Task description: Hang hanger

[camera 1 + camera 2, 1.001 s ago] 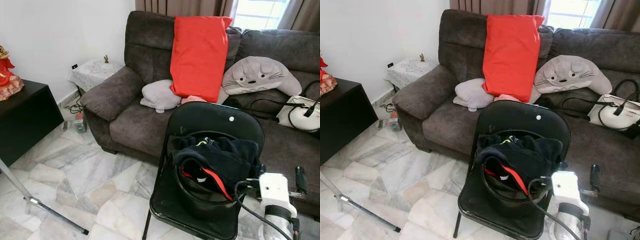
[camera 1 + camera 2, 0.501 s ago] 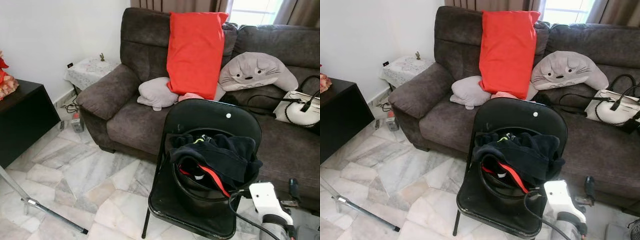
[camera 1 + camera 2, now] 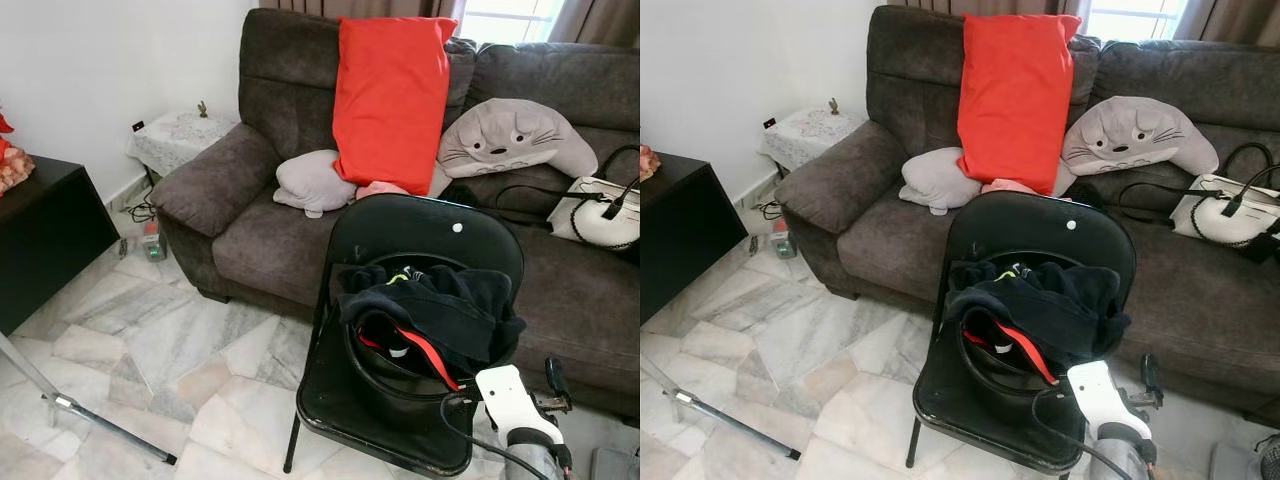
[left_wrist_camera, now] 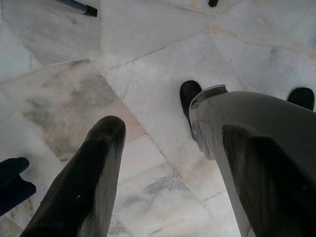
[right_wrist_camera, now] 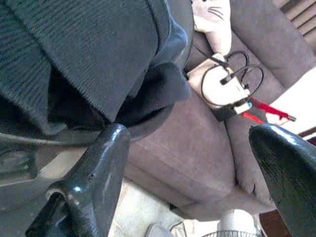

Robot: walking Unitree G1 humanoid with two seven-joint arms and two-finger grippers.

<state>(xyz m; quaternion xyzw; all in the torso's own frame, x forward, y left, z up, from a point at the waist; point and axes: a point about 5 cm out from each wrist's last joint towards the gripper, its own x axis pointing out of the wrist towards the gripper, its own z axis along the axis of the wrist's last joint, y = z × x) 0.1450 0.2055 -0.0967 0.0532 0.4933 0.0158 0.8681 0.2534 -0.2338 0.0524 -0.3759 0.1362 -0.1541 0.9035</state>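
Marble floor (image 3: 170, 340) fronts brown sofa (image 3: 300, 120); black chair (image 3: 400, 300) apparently holds clothes (image 3: 440, 305).

I count one black folding chair (image 3: 420, 235) in the lower middle of my head view, carrying one black basket (image 3: 385, 385) with one heap of dark clothes (image 3: 440, 310) in it. Across the top runs one brown sofa (image 3: 270, 240). On it I count three cushions: one red pillow (image 3: 390, 100) at the upper middle, one small grey cushion (image 3: 312, 183) left of it, one grey cat-faced cushion (image 3: 515, 140) at the upper right. One white handbag (image 3: 600, 215) sits at the right edge. One black cabinet (image 3: 45, 245) stands at the left edge, one small white-covered side table (image 3: 180, 140) at the upper left.
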